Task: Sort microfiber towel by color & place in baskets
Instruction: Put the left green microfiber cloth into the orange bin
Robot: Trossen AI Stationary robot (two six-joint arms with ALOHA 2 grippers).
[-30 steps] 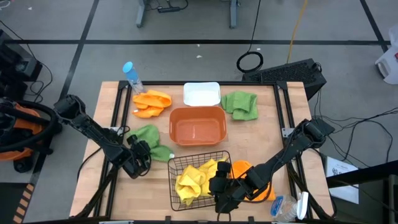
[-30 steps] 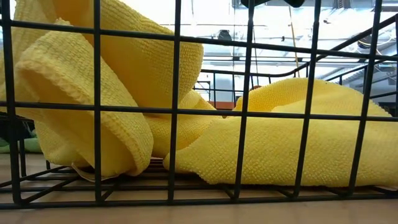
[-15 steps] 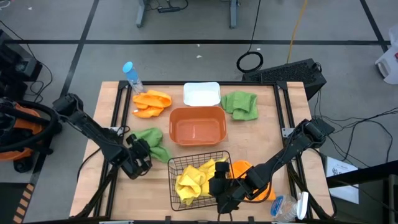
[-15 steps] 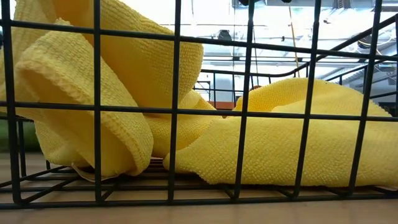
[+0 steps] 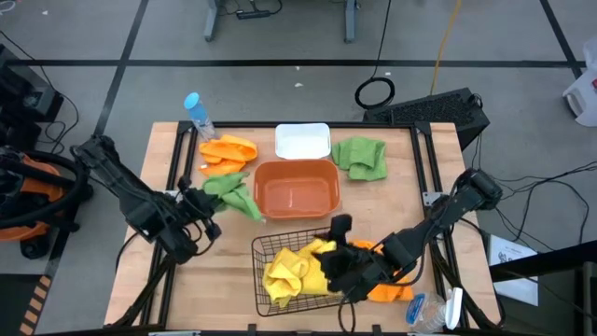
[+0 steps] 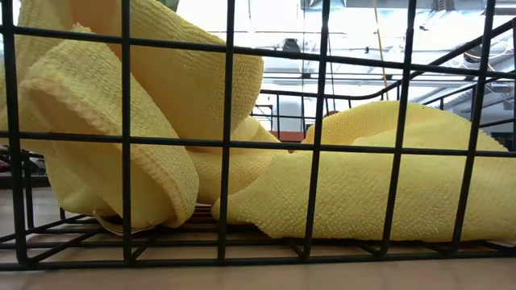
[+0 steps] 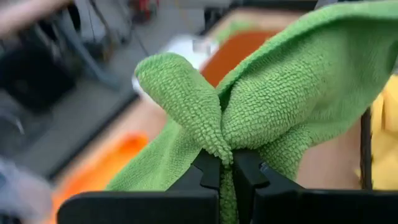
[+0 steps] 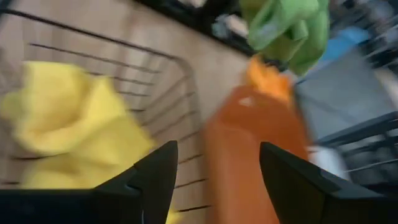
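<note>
1 green towel (image 5: 229, 193) pinched, left end effector (image 5: 198, 203), trailing tub-ward (image 5: 297, 187)

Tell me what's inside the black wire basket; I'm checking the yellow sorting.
The black wire basket holds bunched yellow towels; the folds hide how many. The open right gripper hovers over its rim. Anything beneath the cloth is covered.

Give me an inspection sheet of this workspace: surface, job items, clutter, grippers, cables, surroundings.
Surface: wooden table, dark frame rails.
Job's things: two yellow towels in the black wire basket; orange tub and white bin hold nothing; orange towel and green towel on the table; second orange towel beside the wire basket.
Clutter: blue-capped bottle.
Grippers: left gripper shut on a lifted green towel; right gripper open, near the wire basket.
Cables: coiled cable on the floor.
Surroundings: no people seen.
</note>
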